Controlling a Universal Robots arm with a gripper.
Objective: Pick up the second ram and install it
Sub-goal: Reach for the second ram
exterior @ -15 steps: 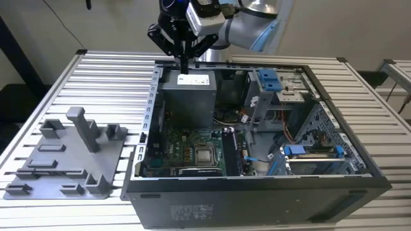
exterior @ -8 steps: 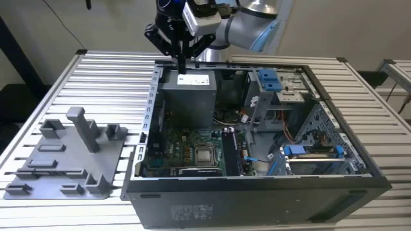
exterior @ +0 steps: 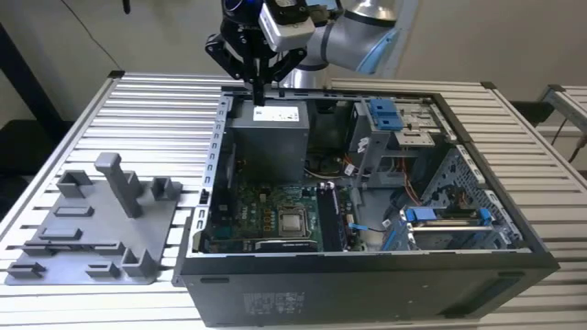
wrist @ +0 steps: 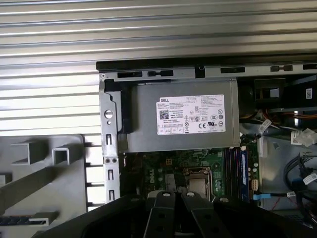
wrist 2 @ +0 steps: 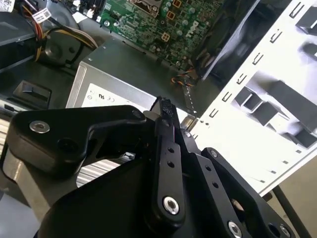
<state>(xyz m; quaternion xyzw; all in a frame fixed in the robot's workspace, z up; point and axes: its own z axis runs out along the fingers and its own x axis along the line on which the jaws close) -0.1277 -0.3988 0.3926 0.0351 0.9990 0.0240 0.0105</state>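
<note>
Open PC case (exterior: 367,275) lies on its side on a slatted metal table (exterior: 156,124), with a grey tray (exterior: 55,275) of holder blocks just beside it, on the exterior view's left. The arm reaches in from the far side. The tool (exterior: 258,93) hangs above the far rim of the case, over the silver PSU (exterior: 266,134), touching nothing.

In the second wrist view the tool (wrist 2: 164,108) has its fingers pressed together: closed, w/ nothing visible between them.

Ram: in the first wrist view a dark blue, striped strip (wrist: 25,219) sits in a tray holder, well apart from the tool. This looks like the ram but can't be told for sure.

Inside the case, the green mobo (exterior: 266,213) sits next to the PSU on the near side. In the first wrist view its long black slots (wrist: 232,166) run side by side, and a blue strip (wrist: 242,166) lies along them.
</note>
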